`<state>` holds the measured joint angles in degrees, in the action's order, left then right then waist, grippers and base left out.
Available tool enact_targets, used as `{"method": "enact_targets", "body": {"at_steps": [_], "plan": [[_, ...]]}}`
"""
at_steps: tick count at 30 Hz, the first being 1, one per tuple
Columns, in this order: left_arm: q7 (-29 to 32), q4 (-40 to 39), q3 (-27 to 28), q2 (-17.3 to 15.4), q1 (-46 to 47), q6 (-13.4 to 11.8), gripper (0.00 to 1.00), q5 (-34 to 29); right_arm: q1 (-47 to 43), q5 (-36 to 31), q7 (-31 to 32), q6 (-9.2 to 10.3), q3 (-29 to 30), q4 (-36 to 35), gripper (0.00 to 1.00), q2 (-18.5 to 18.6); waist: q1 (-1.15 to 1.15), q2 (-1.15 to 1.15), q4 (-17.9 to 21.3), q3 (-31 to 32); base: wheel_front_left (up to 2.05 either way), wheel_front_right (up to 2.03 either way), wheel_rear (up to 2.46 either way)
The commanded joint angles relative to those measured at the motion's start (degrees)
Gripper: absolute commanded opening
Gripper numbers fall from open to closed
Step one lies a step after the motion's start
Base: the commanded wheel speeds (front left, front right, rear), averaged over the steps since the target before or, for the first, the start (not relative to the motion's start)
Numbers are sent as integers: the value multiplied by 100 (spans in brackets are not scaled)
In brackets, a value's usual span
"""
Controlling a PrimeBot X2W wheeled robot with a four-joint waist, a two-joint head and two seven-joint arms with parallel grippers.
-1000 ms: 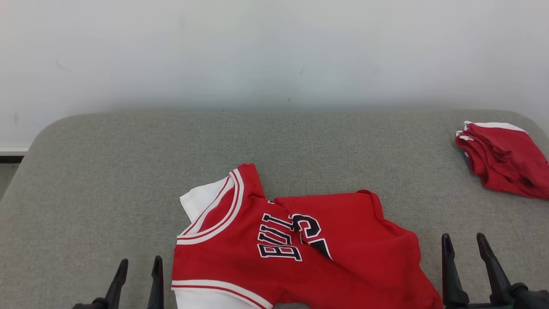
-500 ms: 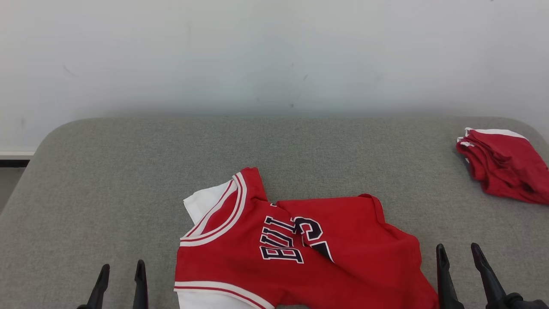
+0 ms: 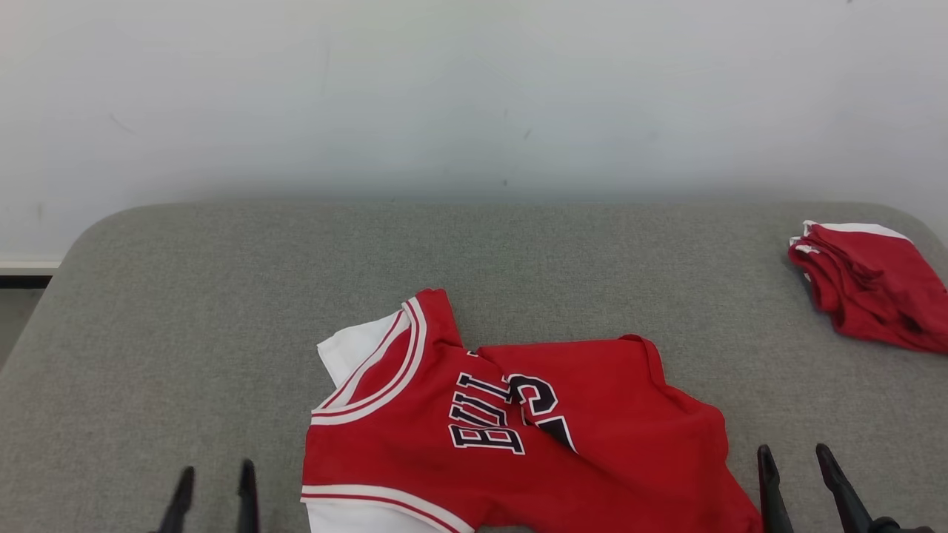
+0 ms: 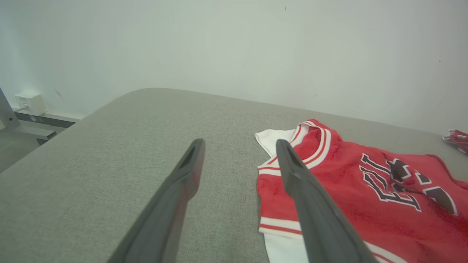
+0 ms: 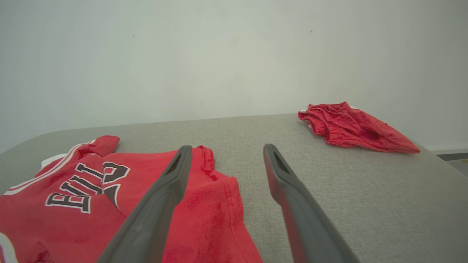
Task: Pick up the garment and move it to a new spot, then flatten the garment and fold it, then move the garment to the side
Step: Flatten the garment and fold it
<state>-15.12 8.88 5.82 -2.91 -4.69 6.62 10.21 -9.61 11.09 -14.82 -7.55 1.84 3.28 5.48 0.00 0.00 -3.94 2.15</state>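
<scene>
Two grippers hang low over the grey pad, the left gripper and the right gripper. Both have their fingers wide apart, with nothing between them. The red jersey lies crumpled on the pad between the two. Its white and red collar is ahead of the left gripper and off to its right. The other end of the jersey lies just to the left of the right gripper, and I cannot tell if they touch. Far ahead of the right gripper, a bit to its right, sits a small pile of red cloth, close to the white wall.
</scene>
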Motion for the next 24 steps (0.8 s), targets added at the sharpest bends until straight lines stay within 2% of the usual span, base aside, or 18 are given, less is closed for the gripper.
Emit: {"method": "enact_targets", "body": {"at_steps": [1, 13, 17, 24], "plan": [[0, 130, -98, 2, -65, 35, 100, -12, -13, 7, 20, 17, 37, 143, 100, 82, 0, 0, -9, -13, 0, 0, 0], [0, 1733, -1042, -5, 74, 77, 100, 215, 613, 111, 157, 17, -206, 2266, 100, 422, 0, 0, -7, -250, 0, 0, 0], [0, 2112, -1321, -8, 117, 72, 100, 285, 881, 144, 72, 17, -290, 2962, 100, 395, 0, 0, -10, -384, 0, 0, 0], [2, 2528, -1466, -3, 232, 76, 100, 633, 1217, 224, 14, 17, -515, 3830, 100, 239, 0, 0, -4, -487, 0, 0, 0]]}}
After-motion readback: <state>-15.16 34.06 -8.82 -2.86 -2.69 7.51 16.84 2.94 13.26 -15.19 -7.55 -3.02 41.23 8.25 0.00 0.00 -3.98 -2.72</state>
